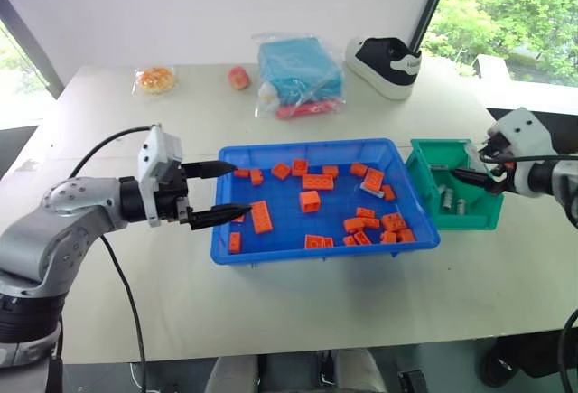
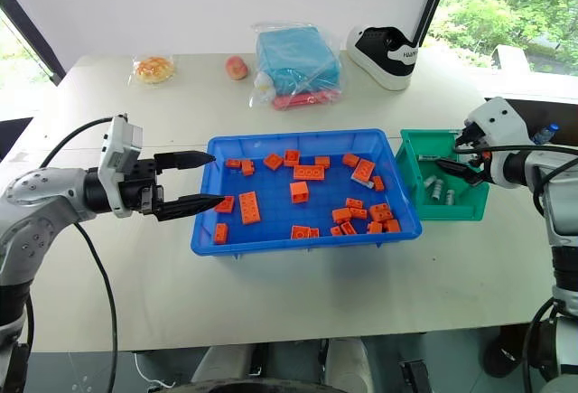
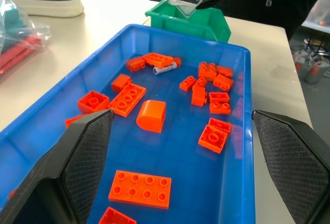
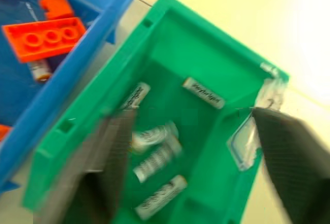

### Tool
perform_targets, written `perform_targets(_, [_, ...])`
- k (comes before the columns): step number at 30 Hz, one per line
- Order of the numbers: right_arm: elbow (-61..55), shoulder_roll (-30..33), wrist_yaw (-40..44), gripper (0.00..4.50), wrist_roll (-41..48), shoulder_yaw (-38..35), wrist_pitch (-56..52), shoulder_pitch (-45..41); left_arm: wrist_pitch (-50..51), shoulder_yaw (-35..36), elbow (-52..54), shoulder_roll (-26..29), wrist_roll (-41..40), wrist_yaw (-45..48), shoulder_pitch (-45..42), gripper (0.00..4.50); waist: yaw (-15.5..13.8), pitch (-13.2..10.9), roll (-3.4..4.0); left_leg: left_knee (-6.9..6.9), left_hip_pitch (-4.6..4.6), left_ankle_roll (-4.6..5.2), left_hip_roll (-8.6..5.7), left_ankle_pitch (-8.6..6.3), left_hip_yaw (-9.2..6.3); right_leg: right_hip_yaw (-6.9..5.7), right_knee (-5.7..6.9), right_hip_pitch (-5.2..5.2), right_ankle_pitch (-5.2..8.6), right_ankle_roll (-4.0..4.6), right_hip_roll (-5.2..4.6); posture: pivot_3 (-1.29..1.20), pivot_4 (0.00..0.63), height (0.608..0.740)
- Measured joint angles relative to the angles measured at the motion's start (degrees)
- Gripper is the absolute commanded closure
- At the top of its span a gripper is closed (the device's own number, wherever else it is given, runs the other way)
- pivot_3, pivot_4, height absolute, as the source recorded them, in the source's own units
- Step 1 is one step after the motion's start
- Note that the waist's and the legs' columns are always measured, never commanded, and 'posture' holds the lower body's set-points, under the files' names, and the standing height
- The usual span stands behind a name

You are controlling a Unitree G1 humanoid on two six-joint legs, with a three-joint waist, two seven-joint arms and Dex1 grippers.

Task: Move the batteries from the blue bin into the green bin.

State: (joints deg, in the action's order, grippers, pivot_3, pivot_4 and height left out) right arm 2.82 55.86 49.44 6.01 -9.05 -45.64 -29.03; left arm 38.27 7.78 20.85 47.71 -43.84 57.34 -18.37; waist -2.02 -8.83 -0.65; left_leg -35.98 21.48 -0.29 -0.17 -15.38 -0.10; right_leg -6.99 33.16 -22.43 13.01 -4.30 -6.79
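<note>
Orange bricks [image 1: 317,182] crowd the blue bin [image 1: 307,250]; table around lies open

- Left arm [image 1: 54,221] is showing off rounded silver-grey shells with a black wrist section — pretty sleek.
- A thin black cable [image 1: 113,266] is looping off it.
- Left gripper [image 1: 217,192] is wearing tapered black fingers with mesh-textured pads [image 3: 87,152].
- Right wrist housing [image 1: 517,135] is looking white.

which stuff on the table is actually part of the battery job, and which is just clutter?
Part of the job:
- blue bin
- green bin
- batteries in the green bin
- one battery still in the blue bin

Just lying about:
- orange bricks in the blue bin
- black and white shoe
- plastic bag of blue cloth
- wrapped bun
- small peach-coloured fruit
</note>
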Motion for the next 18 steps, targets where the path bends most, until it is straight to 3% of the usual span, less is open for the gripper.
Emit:
perform_targets(5, [-1.5, -4.9, 0.4, 0.88, 4.5, 2.0, -3.6, -8.6, 0.1, -0.1, 0.3, 0.0, 0.0, -0.1, -0.4, 0.00, 0.0, 0.0, -0.02, 0.05, -0.01, 0.00, 0.04, 0.00, -0.10, -0.01, 0.01, -0.01, 0.00, 0.01, 0.05, 0.00, 0.150, 0.725])
perform_targets(9, [-5.2, -10.6, 0.1, 0.88, 9.0, 5.3, -11.4, -9.0, 0.3, 0.1, 2.1, 0.0, -0.2, -1.1, 0.6, 0.00, -0.3, 0.0, -0.09, 0.03, 0.06, 0.01, -0.01, 0.00, -0.14, -0.01, -0.01, -0.01, -0.10, 0.16, 0.01, 0.00, 0.150, 0.725])
perform_targets(14, [-7.7, -12.2, -2.7, 0.88, 10.7, 7.2, -16.5, -5.9, 0.8, 1.9, 4.4, 0.0, -0.6, -2.9, 3.5, 0.00, -0.3, 0.0, -0.05, -0.07, 0.05, 0.02, -0.06, -0.02, -0.18, -0.01, -0.07, -0.12, -0.05, 0.09, -0.04, 0.00, 0.150, 0.725])
perform_targets(17, [-9.7, -15.4, -7.7, 0.04, 11.2, 4.9, -21.3, -4.7, 1.1, 2.7, 5.6, 0.0, -0.7, -3.8, 4.8, 0.00, -0.2, 0.0, -0.10, -0.04, 0.00, 0.01, -0.01, -0.02, -0.18, -0.01, -0.03, -0.10, -0.01, 0.02, -0.02, 0.00, 0.150, 0.725])
perform_targets(18, [-11.2, -16.8, -10.1, 0.04, 11.1, 3.9, -23.3, -4.1, 1.2, 2.8, 6.3, 0.0, -0.7, -4.1, 5.1, 0.00, -0.2, 0.0, -0.09, -0.01, 0.02, 0.01, 0.01, -0.02, -0.17, -0.01, -0.02, -0.10, -0.02, 0.03, -0.01, 0.00, 0.150, 0.725])
